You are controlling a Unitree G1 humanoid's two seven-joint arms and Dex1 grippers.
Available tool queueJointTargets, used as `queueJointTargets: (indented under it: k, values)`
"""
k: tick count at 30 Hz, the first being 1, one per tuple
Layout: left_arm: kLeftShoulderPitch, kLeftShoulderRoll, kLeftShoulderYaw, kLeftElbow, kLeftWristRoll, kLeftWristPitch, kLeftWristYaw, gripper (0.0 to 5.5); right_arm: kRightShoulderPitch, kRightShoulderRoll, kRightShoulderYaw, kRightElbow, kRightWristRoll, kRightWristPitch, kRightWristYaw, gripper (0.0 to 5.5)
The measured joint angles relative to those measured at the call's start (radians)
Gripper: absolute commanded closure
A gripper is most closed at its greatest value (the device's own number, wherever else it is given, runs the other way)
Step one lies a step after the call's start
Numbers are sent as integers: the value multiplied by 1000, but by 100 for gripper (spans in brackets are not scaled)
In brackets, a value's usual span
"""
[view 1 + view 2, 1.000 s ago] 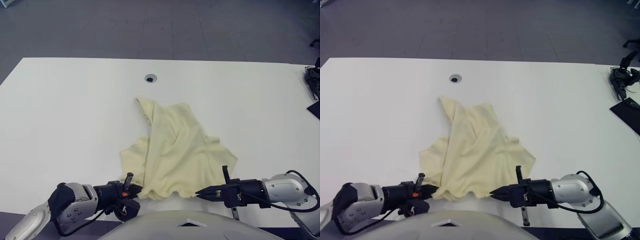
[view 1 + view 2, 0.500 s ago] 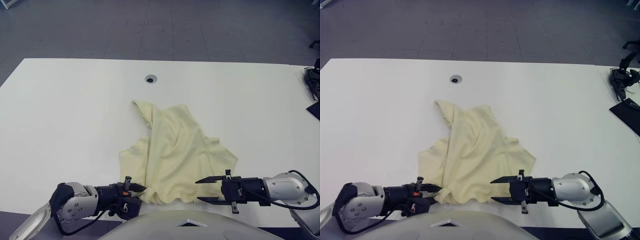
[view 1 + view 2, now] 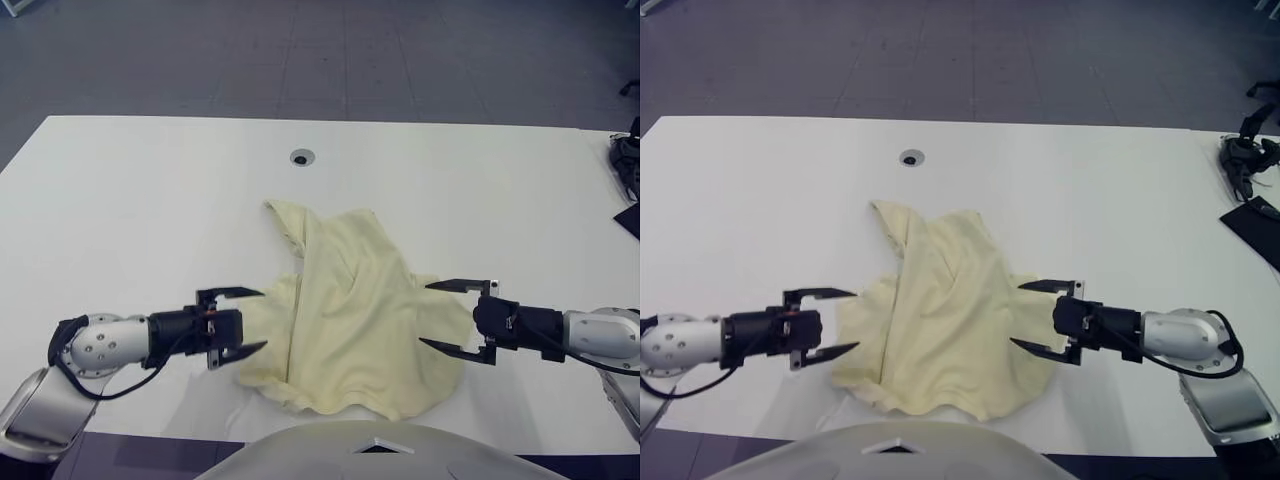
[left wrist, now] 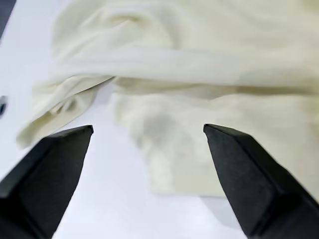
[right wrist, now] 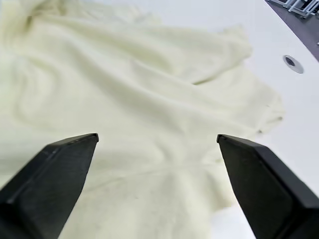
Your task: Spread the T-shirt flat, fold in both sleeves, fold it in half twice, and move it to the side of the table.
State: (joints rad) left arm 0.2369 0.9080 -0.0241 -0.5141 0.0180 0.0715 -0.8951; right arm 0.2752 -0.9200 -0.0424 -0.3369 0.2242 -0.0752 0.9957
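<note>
A pale yellow T-shirt (image 3: 345,310) lies crumpled and partly folded over itself near the front middle of the white table (image 3: 140,210). My left gripper (image 3: 248,320) stands open just off the shirt's left edge, fingers pointing at it, nothing held. Over the shirt's right edge my right gripper (image 3: 440,315) is open too, also with nothing in it. The left wrist view has the shirt's bunched edge (image 4: 149,124) between its fingers (image 4: 55,164); the right wrist view looks over the wrinkled cloth (image 5: 149,99).
A small round grommet hole (image 3: 301,157) sits in the table behind the shirt. Dark cables and a black object (image 3: 1245,160) lie at the table's far right edge. Bare white tabletop spreads left and right of the shirt.
Both grippers have let go of the shirt's front hem, opened, and moved outward and away from the front edge to the shirt's sides. The hem now lies nearer the table's front edge.
</note>
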Motion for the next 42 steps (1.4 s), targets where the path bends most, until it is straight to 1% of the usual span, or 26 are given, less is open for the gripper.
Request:
queueJointTargets:
  k: [2, 4, 5, 9, 13, 17, 19, 21, 26, 28, 29, 35, 38, 42]
  values:
    - [-92, -59, -65, 92, 87, -11, 67, 54, -45, 4, 2, 56, -68, -29, -31, 14]
    - [-139, -107, -117, 157, 137, -33, 106, 21, -65, 3, 6, 96, -120, -56, -43, 10]
    - [-158, -125, -142, 189, 158, -47, 127, 14, -71, 2, 9, 113, -140, -67, -50, 10]
    - [-242, -190, -209, 304, 243, -111, 203, 14, -111, 1, 47, 198, -267, -123, -94, 10]
    - [-264, -200, -238, 341, 260, -157, 216, 14, -128, 1, 70, 221, -318, -180, -120, 10]
    - [-229, -190, -216, 330, 240, -163, 216, 14, -169, 1, 105, 255, -400, -238, -182, 10]
    - [-197, -173, -204, 313, 230, -168, 211, 14, -197, 0, 121, 286, -470, -255, -235, 10]
    - [-162, -137, -186, 296, 219, -177, 202, 14, -197, -19, 116, 299, -492, -254, -257, 10]
    - [-26, -49, -61, 265, 204, -180, 213, 14, -137, -109, 63, 326, -512, -243, -267, 10]
    - [19, -21, -12, 266, 202, -179, 219, 14, -96, -121, 46, 299, -471, -226, -252, 10]
    - [46, -19, 15, 266, 196, -176, 225, 14, -55, -126, 41, 253, -412, -209, -222, 10]
    - [145, -10, 65, 204, 196, -171, 232, 14, 64, -112, 83, 54, -206, -143, -79, 10]
    - [244, 14, 104, 109, 181, -155, 198, 14, 94, -112, 82, 14, -166, -119, -43, 10]
    - [417, 17, 139, -42, 102, -143, 113, 14, 117, -112, 60, -43, -110, -97, -16, 10]
